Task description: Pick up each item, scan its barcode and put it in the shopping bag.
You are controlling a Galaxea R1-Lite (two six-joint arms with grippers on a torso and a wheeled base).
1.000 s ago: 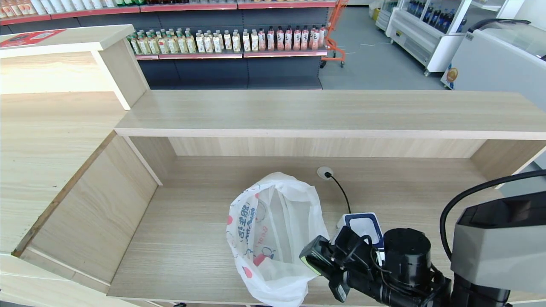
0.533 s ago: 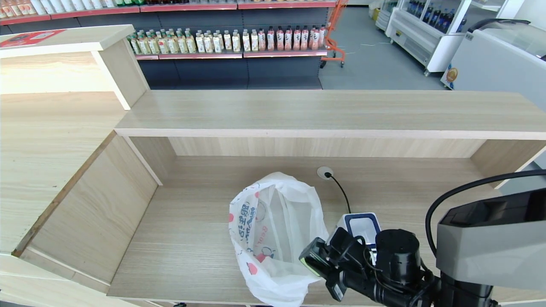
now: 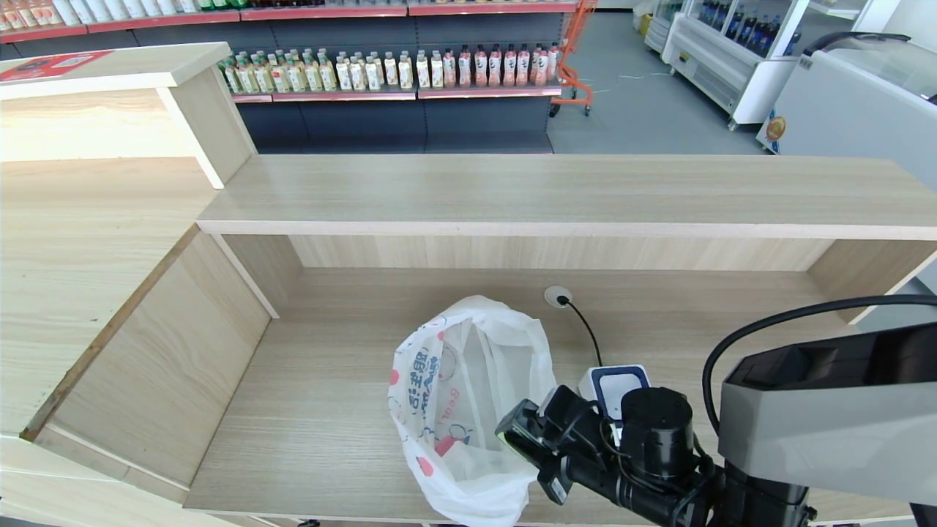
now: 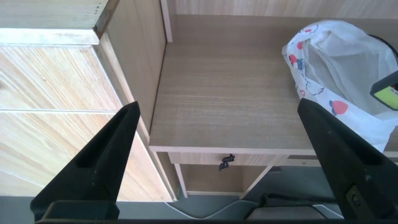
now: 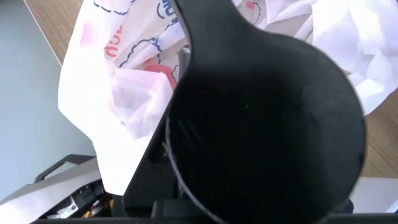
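The white printed shopping bag [image 3: 446,395] stands open on the lower counter, and it also appears in the left wrist view [image 4: 336,56] and the right wrist view [image 5: 118,93]. My right gripper [image 3: 523,439] is at the bag's right rim, shut on a black item [image 5: 267,124] with a yellow-green label [image 4: 387,93]. That item hangs over the bag's mouth and hides the fingers. The blue-and-white scanner [image 3: 621,380] sits just right of the bag, partly behind the arm. My left gripper [image 4: 217,109] is open and empty, raised by the counter's front edge, left of the bag.
The scanner's black cable [image 3: 585,329] runs to a grommet [image 3: 558,296] at the back. A raised wooden ledge [image 3: 556,194] and side walls [image 3: 168,359] enclose the lower counter [image 3: 322,410]. Store shelves with bottles [image 3: 395,69] stand beyond.
My right arm has moved slightly left with the black item, still over the bag's right rim. The bag and scanner have stayed put.
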